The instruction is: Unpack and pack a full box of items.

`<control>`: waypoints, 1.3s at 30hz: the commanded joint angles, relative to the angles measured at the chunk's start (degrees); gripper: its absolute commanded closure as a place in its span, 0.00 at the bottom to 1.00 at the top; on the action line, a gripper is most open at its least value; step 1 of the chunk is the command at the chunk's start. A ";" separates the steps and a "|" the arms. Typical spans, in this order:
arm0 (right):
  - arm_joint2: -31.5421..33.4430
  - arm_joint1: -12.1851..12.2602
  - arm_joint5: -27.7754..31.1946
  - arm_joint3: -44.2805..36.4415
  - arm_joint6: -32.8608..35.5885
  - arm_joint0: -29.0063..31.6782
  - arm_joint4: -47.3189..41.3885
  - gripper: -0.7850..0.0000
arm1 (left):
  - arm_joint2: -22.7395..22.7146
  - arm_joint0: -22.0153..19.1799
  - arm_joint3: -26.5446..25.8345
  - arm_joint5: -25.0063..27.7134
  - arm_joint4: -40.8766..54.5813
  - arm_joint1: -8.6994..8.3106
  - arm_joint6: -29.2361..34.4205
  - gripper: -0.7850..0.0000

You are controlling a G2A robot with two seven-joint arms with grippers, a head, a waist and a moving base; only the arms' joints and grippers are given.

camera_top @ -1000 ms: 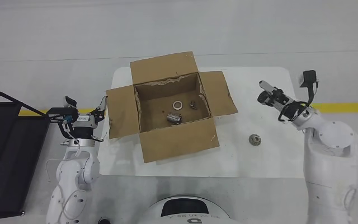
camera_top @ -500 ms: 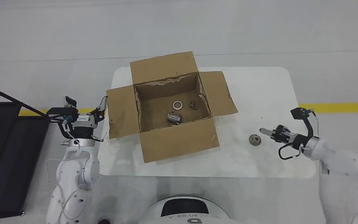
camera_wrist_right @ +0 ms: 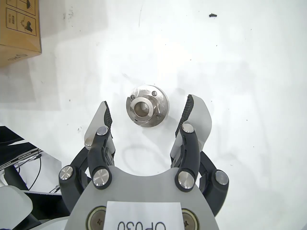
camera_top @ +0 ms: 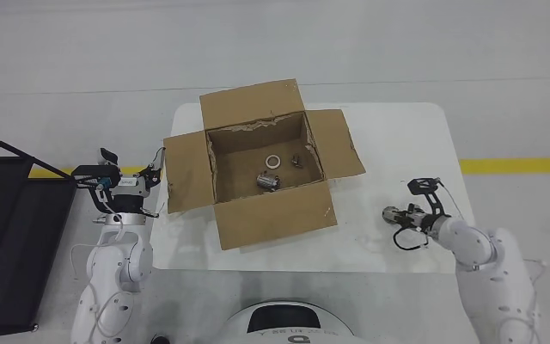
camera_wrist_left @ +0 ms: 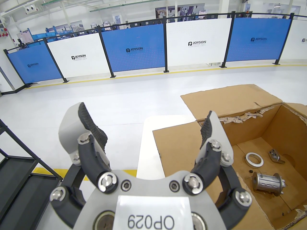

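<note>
Right arm [camera_top: 451, 232] dropped from high over the worktop [camera_top: 404, 146] to the steel flange [camera_wrist_right: 147, 106], which lay right of the box [camera_top: 253, 107]. Its jaws were apart, straddling the flange without contact. Left arm [camera_top: 120, 185] unmoved, jaws apart. Probably a pickup for repacking.

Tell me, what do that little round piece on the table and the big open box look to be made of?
The round piece looks like metal, perhaps steel or aluminium: it is silvery with a brushed sheen, a machined hub and drilled holes. The box looks like plain brown cardboard, likely corrugated: its flaps are matte, and the edges along the inner rim are torn and fibrous.
</note>
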State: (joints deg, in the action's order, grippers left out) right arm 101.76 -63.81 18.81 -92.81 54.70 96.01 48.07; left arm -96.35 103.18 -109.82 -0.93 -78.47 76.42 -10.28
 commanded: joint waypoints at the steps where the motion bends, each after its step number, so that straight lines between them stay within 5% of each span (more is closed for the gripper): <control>1: -0.36 0.10 -0.22 0.51 0.08 -0.41 0.46 0.35 | 0.00 0.00 0.00 0.00 0.00 0.00 0.00 0.00; 10: -1.70 0.50 -1.31 -0.21 -2.04 0.00 4.86 0.56 | 0.00 0.00 0.00 0.00 0.00 0.00 0.00 0.00; 25: -2.71 0.69 -2.84 -6.12 -11.20 5.69 11.99 0.54 | 0.00 0.00 0.00 0.00 0.00 0.00 0.00 0.00; 39: -6.28 0.82 -4.61 -5.04 -9.95 3.33 17.16 0.69 | 0.00 0.00 0.00 0.00 0.00 0.00 0.00 0.00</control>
State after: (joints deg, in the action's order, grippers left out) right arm 95.71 -63.00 14.23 -97.97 44.62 99.52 64.90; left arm -96.35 103.18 -109.82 -0.93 -78.47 76.42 -10.28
